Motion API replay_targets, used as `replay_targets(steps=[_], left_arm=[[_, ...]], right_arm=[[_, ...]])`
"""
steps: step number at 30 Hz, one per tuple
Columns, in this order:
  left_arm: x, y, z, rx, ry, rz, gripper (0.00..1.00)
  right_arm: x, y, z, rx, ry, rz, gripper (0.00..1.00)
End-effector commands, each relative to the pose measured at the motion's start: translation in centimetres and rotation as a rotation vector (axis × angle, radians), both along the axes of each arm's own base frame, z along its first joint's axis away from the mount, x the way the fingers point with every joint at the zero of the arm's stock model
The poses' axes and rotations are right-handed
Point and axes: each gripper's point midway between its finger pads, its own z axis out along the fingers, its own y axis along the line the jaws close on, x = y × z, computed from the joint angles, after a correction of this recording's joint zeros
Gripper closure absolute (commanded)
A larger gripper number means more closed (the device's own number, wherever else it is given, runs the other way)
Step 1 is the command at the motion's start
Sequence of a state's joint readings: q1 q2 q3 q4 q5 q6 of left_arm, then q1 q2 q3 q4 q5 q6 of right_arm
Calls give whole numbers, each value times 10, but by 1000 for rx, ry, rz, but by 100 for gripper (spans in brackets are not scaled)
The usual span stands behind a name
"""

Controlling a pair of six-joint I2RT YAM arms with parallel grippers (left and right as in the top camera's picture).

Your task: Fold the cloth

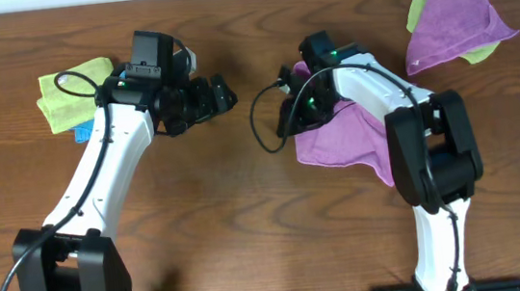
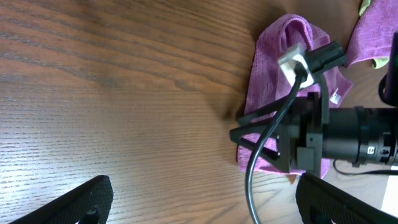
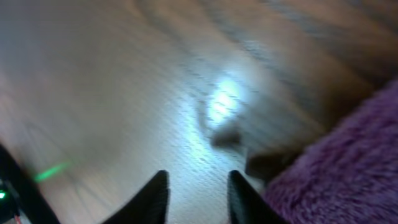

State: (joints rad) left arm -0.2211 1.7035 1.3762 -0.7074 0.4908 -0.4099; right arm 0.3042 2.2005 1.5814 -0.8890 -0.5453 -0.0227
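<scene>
Cloth (image 1: pixel 337 142) lies rumpled on the counter (image 1: pixel 198 200), right of centre, partly beneath the right arm. Right fingers (image 3: pixel 155 198) stand slightly apart over bare wood just left of the cloth's edge, gripping nothing. Left fingers (image 1: pixel 218 96), further left and well apart from the cloth, are spread wide and empty. Far left: yellow-green towel (image 1: pixel 66 93), a blue item (image 1: pixel 85 134) at its near edge. Far right: violet towel (image 1: pixel 455 23) lying over a second yellow-green towel (image 1: pixel 420 5)
</scene>
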Motion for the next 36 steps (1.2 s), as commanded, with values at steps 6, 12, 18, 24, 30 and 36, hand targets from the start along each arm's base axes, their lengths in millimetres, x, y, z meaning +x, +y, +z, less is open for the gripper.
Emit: replay_targets(steps=[6, 12, 18, 24, 30, 36], left_arm=[[4, 1, 14, -2, -44, -14, 5], [4, 1, 14, -2, -44, -14, 5], [4, 1, 14, -2, -45, -14, 5], [4, 1, 14, -2, -44, -13, 4], [4, 1, 14, -2, -45, -13, 5], [4, 1, 14, -1, -45, -13, 4]], right_arm=[[46, -47, 49, -37, -164, -125, 48], [54, -72, 53, -51, -170, -180, 45], [56, -75, 52, -56, -178, -183, 45], [56, -83, 48, -110, -184, -189, 45], [55, -92, 42, -162, -189, -178, 45], [53, -93, 35, -171, -168, -177, 46]])
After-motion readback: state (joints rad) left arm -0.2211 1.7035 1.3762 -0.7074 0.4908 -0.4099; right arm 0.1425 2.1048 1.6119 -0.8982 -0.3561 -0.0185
